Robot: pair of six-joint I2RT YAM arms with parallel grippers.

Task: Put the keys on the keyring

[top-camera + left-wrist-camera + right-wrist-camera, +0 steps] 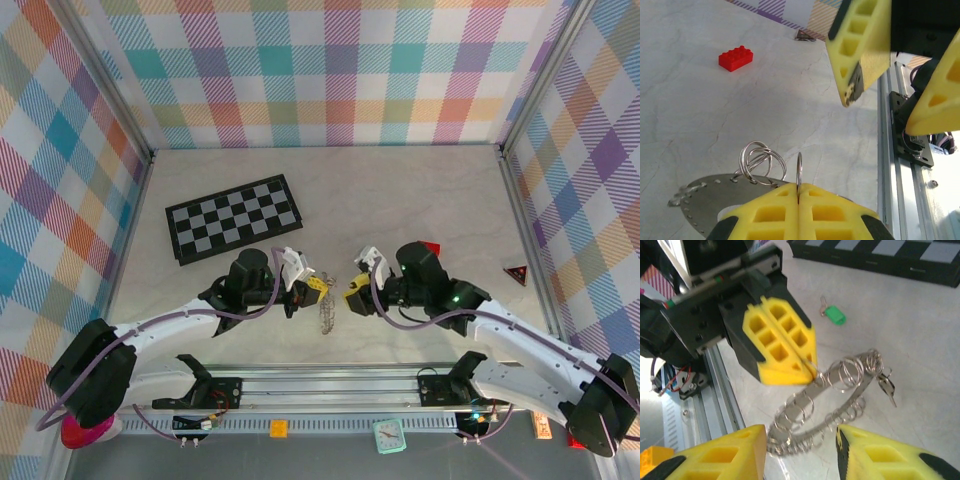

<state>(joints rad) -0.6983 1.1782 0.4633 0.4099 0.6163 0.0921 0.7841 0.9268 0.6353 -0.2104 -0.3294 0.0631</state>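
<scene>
We held the keyring (845,380) clamped in our left tool (799,192); our right tool (352,300) was partly open, empty. Next we likely needed the green key (834,315).

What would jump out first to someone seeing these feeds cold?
The large silvery wavy-rimmed metal keyring is held up mid-table by the shut, yellow-fingered left tool, which pinches one of its small loops. The right tool faces it with its jaws open and nothing between them. Farther back, the small green-headed key lies loose on the table, in front of the black-and-white chessboard.
</scene>
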